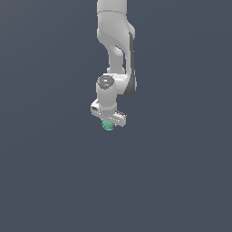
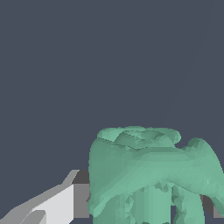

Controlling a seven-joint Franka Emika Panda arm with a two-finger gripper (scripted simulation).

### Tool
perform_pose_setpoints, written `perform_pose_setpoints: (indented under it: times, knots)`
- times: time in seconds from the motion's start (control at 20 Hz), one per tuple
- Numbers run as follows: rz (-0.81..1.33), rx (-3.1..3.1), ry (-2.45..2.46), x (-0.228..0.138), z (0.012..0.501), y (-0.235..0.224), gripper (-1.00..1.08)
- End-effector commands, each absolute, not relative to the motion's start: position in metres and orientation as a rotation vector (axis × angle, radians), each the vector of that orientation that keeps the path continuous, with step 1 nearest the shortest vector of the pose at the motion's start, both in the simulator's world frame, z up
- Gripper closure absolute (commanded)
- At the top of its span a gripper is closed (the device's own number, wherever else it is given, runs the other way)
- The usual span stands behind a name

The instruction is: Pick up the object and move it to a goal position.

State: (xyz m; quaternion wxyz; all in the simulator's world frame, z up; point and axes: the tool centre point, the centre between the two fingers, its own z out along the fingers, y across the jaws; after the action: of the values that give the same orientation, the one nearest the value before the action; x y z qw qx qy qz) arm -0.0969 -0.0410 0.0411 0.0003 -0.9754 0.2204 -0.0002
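From where I stand, the floor (image 1: 41, 181) is one flat, matte slate-grey sheet with no seam, edge or marking anywhere, and it runs unbroken from the exterior view's left across to its right. Plenty of bare grey lies on every side of the arm.

Near the middle, the arm (image 1: 115, 41) comes down from the top edge: smooth white rounded shells with a dark strip along one side, and a round dark cap on the wrist joint. Below that sits a boxy white bar, the gripper (image 1: 108, 123), pointing straight down.

Just under the bar, the object (image 1: 108, 125) peeks out, a small teal-green lump, matte and knobbly, narrower than the bar above it. Only a bit of it shows from here; the rest is tucked up against the gripper.

In the wrist view the object (image 2: 148, 170) fills the near part of the picture: a faceted, lumpy green mass with a rounded crown, a drooping lobe on one side and stubby column-like bumps beneath. One finger (image 2: 57, 205) shows beside it, a flat white and grey wedge with a dark inner face touching the green surface. The other finger is almost hidden behind the lump. The gripper looks pinched onto the object.
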Motion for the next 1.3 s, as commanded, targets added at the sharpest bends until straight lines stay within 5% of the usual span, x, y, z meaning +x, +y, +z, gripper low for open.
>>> perform_pose_setpoints:
  times: [0.0,0.6,1.25]
  knots:
    - [-0.001,-3.064,0.692,-0.097,0.041,-0.041,1.08]
    - [-0.001,-3.064,0.693,-0.084,0.076,-0.043,1.08]
    - [-0.001,-3.065,0.695,-0.044,0.184,-0.048,1.08]
